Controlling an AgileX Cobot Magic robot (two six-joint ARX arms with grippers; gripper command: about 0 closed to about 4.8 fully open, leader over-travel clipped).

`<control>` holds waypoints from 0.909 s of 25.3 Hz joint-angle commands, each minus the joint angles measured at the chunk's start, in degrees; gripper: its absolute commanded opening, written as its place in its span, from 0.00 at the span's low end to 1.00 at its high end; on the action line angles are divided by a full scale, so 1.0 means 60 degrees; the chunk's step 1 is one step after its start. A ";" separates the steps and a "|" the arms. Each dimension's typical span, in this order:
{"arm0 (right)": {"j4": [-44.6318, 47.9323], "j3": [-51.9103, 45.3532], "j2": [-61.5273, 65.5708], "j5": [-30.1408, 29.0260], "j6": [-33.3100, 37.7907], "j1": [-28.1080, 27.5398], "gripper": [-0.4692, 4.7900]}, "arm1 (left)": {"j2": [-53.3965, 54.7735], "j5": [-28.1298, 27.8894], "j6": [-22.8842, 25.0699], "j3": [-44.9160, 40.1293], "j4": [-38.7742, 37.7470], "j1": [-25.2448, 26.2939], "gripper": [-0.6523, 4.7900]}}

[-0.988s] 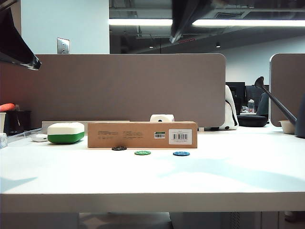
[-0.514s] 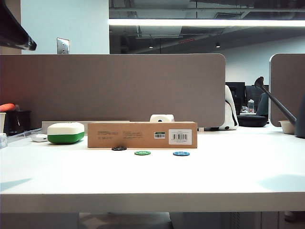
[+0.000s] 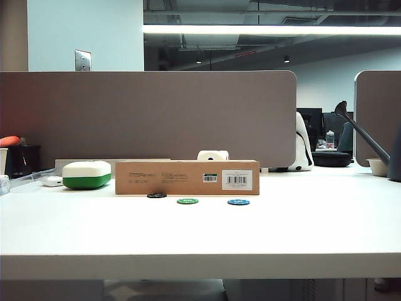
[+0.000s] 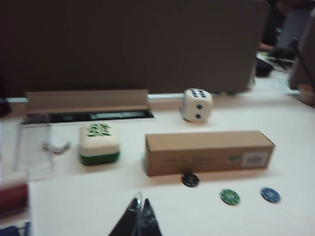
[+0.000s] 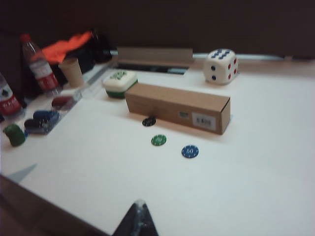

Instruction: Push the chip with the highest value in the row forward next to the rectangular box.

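Both arms are up and off the table, neither in the exterior view. The left gripper (image 4: 138, 216) shows only in its wrist view, fingertips pressed together, hovering above bare table (image 3: 200, 232) well short of the chips. The right gripper (image 5: 139, 216) is the same: tips together, high and well back. Next out is the row: blue chip (image 3: 238, 202) on the right, green chip (image 3: 187, 201) in the middle, both a little short of the box. The black chip (image 3: 156, 195) sits further forward, just beside the box (image 3: 187, 177) front face. Left of the box is a white-and-green case (image 3: 86, 174); behind the box, a big die (image 4: 197, 104).
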 commanded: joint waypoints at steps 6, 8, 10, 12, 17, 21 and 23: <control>0.0623 -0.0820 -0.1158 0.1537 0.0036 -0.0011 0.08 | -0.1399 -0.0117 0.0004 0.0004 0.0051 0.0310 0.11; 0.0441 -0.0820 -0.1158 0.1541 0.0036 -0.0007 0.08 | -0.1650 -0.0109 0.0004 0.0004 0.0055 0.0310 0.11; 0.0273 -0.0820 -0.1155 0.1472 0.0095 -0.0007 0.08 | -0.1978 -0.0113 0.0004 0.0004 0.0051 0.0310 0.11; 0.0525 -0.0823 -0.1155 0.1177 0.1858 0.0000 0.08 | -0.2299 -0.0117 0.0004 0.0004 0.0051 0.0310 0.11; 0.1603 -0.0838 -0.1151 0.2535 0.1180 -0.0018 0.08 | -0.2765 -0.0117 0.0004 0.0000 0.0051 0.0313 0.11; 0.1526 -0.0834 -0.1147 0.2929 0.1166 -0.0018 0.08 | -0.2983 -0.0117 0.0004 -0.0004 0.0058 0.0317 0.11; 0.1523 -0.0834 -0.1147 0.2929 0.1169 -0.0018 0.08 | -0.2983 -0.0109 0.0004 -0.0058 0.0062 0.0313 0.11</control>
